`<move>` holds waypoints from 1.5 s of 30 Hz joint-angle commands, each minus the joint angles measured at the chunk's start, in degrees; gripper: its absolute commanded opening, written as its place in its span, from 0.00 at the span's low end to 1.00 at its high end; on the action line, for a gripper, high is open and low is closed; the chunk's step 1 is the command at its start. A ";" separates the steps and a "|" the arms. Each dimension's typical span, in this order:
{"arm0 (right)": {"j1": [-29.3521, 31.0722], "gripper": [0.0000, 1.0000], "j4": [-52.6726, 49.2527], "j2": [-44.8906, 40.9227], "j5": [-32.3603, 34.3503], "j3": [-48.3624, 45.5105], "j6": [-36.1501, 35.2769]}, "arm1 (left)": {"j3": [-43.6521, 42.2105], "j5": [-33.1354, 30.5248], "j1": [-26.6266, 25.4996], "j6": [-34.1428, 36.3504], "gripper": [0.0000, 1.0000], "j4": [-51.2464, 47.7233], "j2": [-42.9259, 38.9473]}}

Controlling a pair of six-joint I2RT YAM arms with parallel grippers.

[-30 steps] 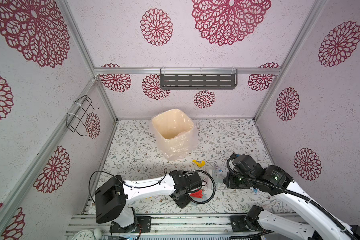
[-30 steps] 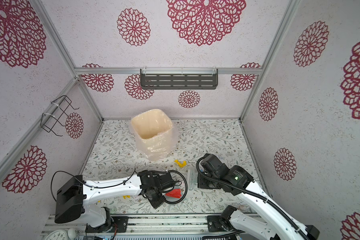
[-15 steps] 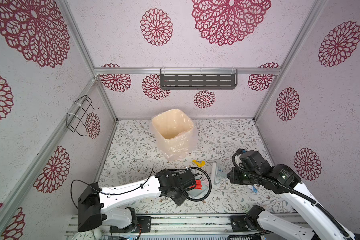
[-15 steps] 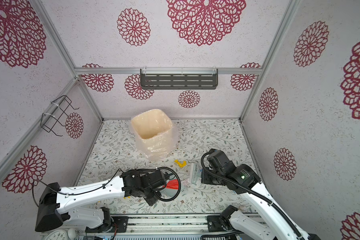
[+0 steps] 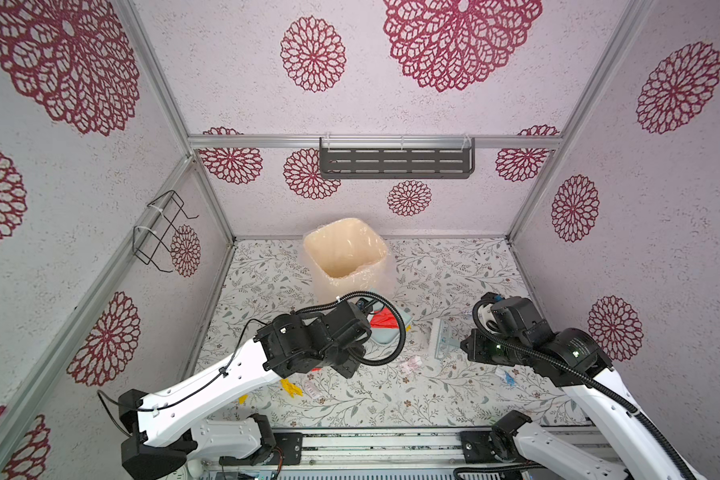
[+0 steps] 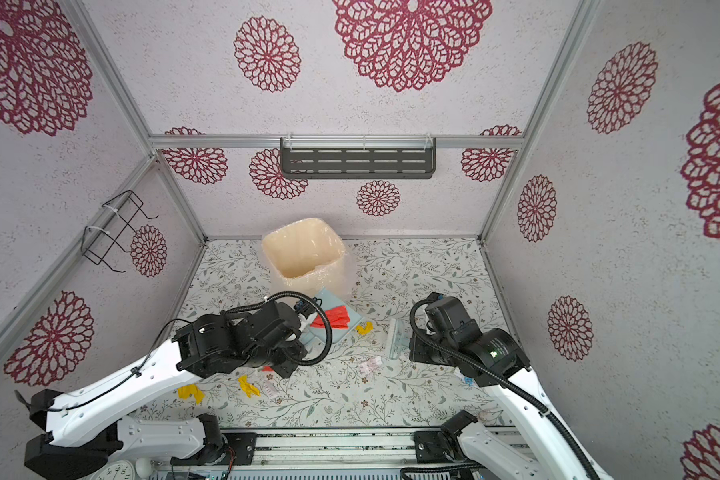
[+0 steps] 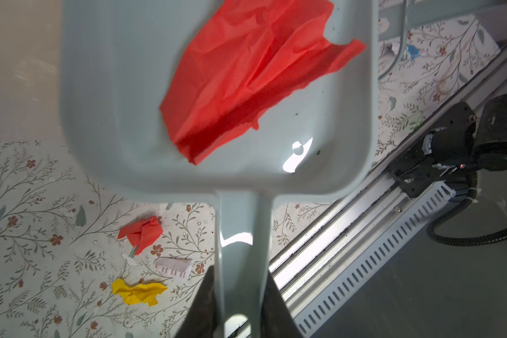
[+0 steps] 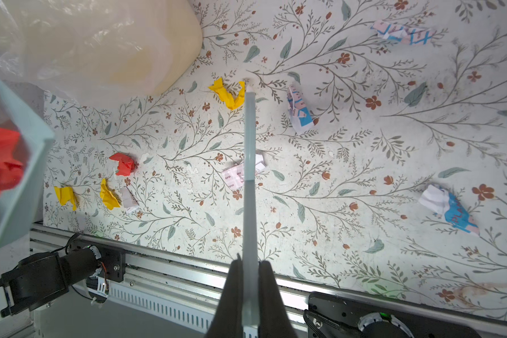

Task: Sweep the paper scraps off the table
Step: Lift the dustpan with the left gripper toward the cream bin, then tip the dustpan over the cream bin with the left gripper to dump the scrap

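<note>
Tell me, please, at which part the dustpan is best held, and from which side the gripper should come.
Grip the narrow handle, coming from its free end, behind the closed back wall of the dustpan. The body is too wide for the jaws and holds red paper; the handle fits between them. The left gripper is shut on it exactly so.
</note>
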 commanded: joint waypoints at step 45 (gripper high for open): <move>-15.46 0.00 3.89 2.27 -14.47 -1.94 -11.57 | 42.10 -4.61 37.30 36.48 0.00 -15.46 31.42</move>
